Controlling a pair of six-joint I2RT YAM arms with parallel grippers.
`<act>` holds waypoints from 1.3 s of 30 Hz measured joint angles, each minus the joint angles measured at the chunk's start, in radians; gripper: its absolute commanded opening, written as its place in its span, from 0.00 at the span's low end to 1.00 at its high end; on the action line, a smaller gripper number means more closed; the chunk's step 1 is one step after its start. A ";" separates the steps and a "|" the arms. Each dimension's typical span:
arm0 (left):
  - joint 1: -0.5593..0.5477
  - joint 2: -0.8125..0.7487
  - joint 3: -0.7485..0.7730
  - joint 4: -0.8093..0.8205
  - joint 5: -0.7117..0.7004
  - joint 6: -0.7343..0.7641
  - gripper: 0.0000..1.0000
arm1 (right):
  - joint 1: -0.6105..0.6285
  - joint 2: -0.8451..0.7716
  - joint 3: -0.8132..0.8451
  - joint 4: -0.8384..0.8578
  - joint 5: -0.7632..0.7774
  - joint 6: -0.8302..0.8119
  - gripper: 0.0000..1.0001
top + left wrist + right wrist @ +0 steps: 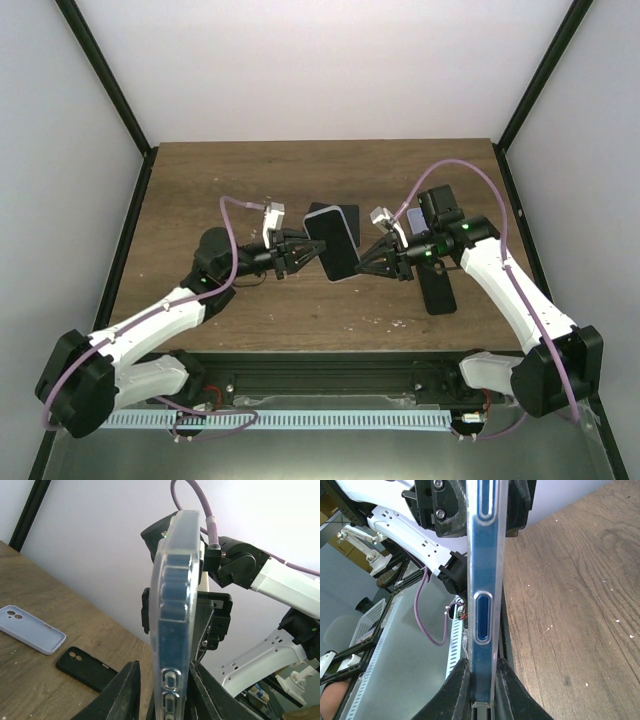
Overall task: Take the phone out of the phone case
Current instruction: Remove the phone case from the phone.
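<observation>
Status, near to far. I see the left arm [160,320] and the right arm [520,295] reaching in from the near edge of the table [200,180]. They meet over its middle.

A black case [437,290] lies flat on the wood below the right arm, on the near side of the right gripper.

The phone [335,250] is off the table, held in the air between the two grippers. From the top view its dark face is turned up and its long axis is slanted. It sits inside the clear case [175,580]. In both wrist views the see-through rim wraps the blue side edge and the buttons.

The right gripper [483,677] is clamped on the phone from one side, with both fingers tight against the faces of the clear case.

The left gripper [162,690] comes in from the opposite side with its jaws narrow around the phone. One finger [210,695] looks to be against the clear case. The other has a thin dark gap beside it, so I can't tell whether that side is actually gripping.

In the left wrist view a lavender case [30,630] lies flat on the table with its camera cutout showing. It is apart from the black case and farther from that camera.

White walls [320,70] and black frame posts [110,80] close off the back.
</observation>
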 measured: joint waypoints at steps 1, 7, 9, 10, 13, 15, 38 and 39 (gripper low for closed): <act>-0.003 0.004 0.000 0.008 0.003 0.000 0.23 | 0.000 0.000 0.000 0.000 -0.002 0.000 0.01; -0.019 0.023 0.008 0.024 0.010 0.008 0.17 | 0.000 0.010 -0.002 0.011 -0.003 0.008 0.01; -0.020 0.030 0.008 0.029 0.006 0.012 0.15 | 0.000 0.013 -0.002 0.015 -0.004 0.013 0.01; -0.020 0.034 0.008 0.033 0.006 0.012 0.13 | 0.000 0.015 -0.002 0.018 -0.005 0.016 0.01; -0.022 0.045 0.008 0.059 0.011 0.012 0.10 | -0.001 0.021 -0.002 0.021 -0.006 0.021 0.01; -0.022 0.051 0.010 0.073 0.019 0.011 0.07 | -0.002 0.023 -0.005 0.029 -0.009 0.022 0.01; 0.043 -0.072 0.041 -0.194 0.126 -0.006 0.00 | 0.017 0.058 0.070 -0.267 0.075 -0.421 0.49; 0.043 -0.082 0.045 -0.200 0.142 -0.013 0.00 | 0.025 0.058 0.070 -0.273 0.090 -0.434 0.49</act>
